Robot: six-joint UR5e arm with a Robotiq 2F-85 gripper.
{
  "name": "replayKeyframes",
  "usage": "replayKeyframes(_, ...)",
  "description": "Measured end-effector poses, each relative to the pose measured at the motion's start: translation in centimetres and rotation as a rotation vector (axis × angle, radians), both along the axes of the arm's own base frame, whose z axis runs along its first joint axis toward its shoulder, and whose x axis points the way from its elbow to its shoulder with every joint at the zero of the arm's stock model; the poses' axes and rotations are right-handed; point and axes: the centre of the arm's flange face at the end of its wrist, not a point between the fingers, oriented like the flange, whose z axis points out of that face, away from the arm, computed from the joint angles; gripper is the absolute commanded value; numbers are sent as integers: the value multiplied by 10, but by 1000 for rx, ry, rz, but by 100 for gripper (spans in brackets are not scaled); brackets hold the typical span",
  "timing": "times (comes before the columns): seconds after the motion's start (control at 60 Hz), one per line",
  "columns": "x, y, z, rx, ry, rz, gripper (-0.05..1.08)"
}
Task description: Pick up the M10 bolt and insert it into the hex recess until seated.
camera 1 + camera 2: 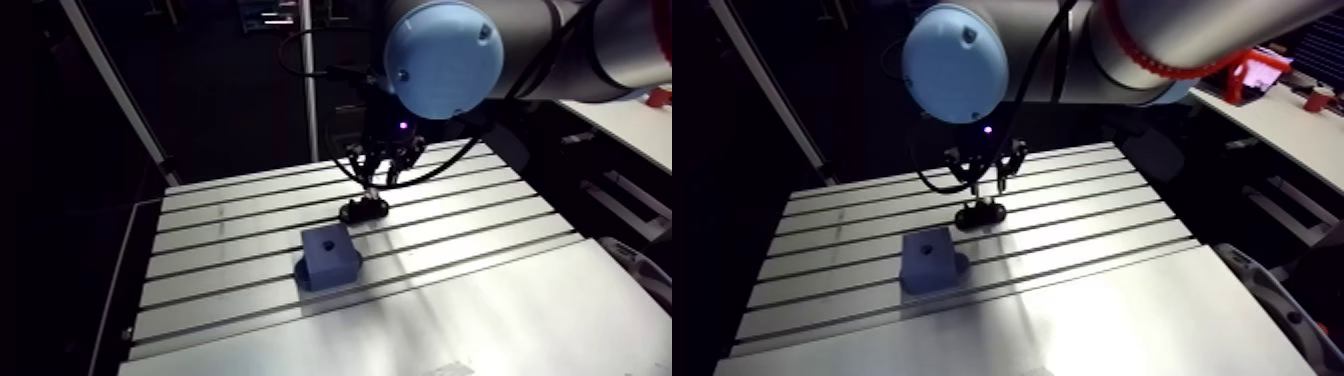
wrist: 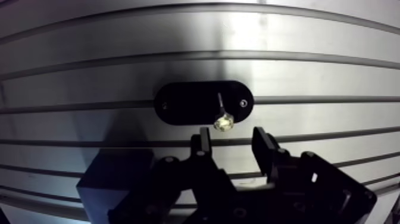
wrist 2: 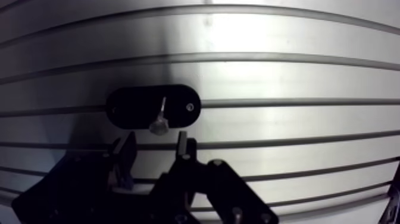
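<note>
Hovering with hand [image 2: 232, 136] spread, empty, just short of bolt [image 2: 223, 122] standing in black holder [image 2: 178, 102] on table [image 1: 480, 290], far-right of blue block [image 1: 328, 258]; could close off-centre from here, tilting bolt and jamming it in holder.

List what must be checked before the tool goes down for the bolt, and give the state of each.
1. The tool is open: ok, its fingers are apart with nothing between them.
2. The bolt stands in the black holder, head up: ok.
3. The bolt is in line with the gap: ok. It lies just ahead of the fingers, not yet between them.
4. The blue block sits apart from the holder: ok.
5. The recess on the block's top is unblocked: ok, a dark hole shows.
6. The recess is hex and the bolt is M10: cannot tell.
</note>
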Motion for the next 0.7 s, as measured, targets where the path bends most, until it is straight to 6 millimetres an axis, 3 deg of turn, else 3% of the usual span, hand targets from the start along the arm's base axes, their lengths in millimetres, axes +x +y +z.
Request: replayKeyframes(0.7, 1, 0, -11, -5, -14, 35, 54)
